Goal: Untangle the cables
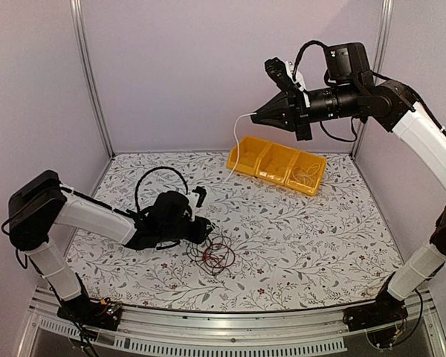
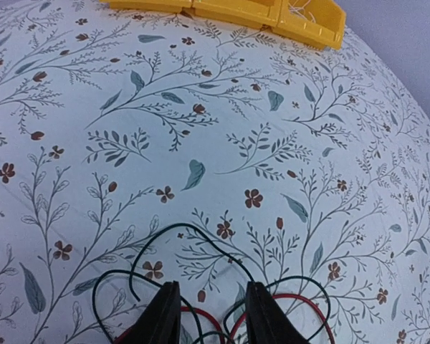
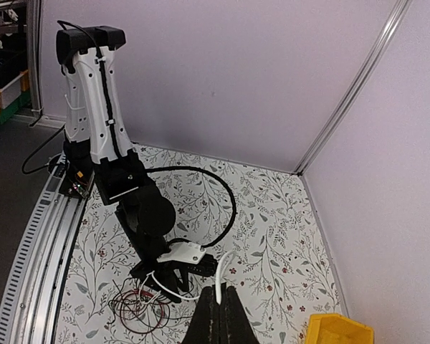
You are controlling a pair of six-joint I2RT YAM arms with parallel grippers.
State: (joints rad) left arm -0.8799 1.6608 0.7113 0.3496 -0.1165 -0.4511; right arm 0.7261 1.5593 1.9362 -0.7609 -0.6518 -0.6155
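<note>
The cables (image 1: 217, 254) lie as a small tangle of black, red and white wires on the flowered table, in front of my left gripper (image 1: 204, 230). In the left wrist view that gripper (image 2: 211, 287) stands open, with a black wire (image 2: 201, 233) and a red wire (image 2: 301, 299) looping on the cloth under and between its fingers. My right gripper (image 1: 254, 115) is raised high at the back, shut on a white cable (image 1: 238, 145) that hangs down towards the tangle. The right wrist view shows its shut fingertips (image 3: 218, 290) pinching the white cable (image 3: 226, 261) above the tangle (image 3: 137, 309).
A yellow three-compartment bin (image 1: 271, 175) stands at the back of the table, with thin wires in its right compartment. It also shows in the left wrist view (image 2: 301, 14). Pale walls enclose the table on three sides.
</note>
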